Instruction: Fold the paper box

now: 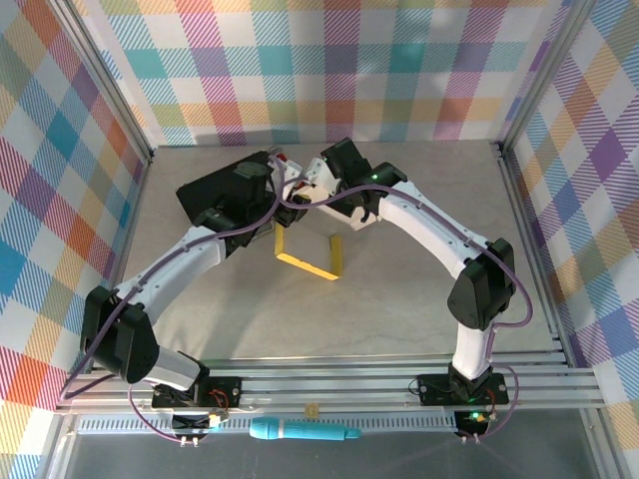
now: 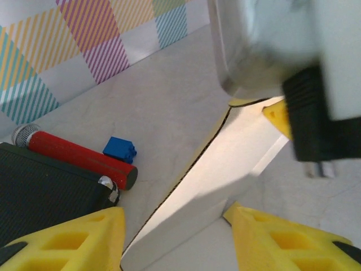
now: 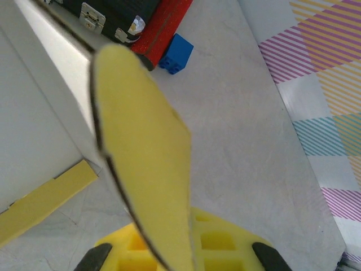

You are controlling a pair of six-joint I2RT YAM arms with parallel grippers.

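Box (image 1: 312,261) stands on edge on the desk (image 1: 419,309), just right of the case (image 1: 213,195), with its long axis leading away from it. Right hand (image 3: 180,254) is clamped on a yellow flap. Left hand (image 2: 172,213), fingers apart, straddles the pale wall dead ahead.

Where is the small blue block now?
In the left wrist view, the blue block lies on the table beside the red microphone, left of the paper box.

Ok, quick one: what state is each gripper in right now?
Left gripper: open, fingers apart on either side of the box panel.
Right gripper: closed, pinching a yellow flap of the box.
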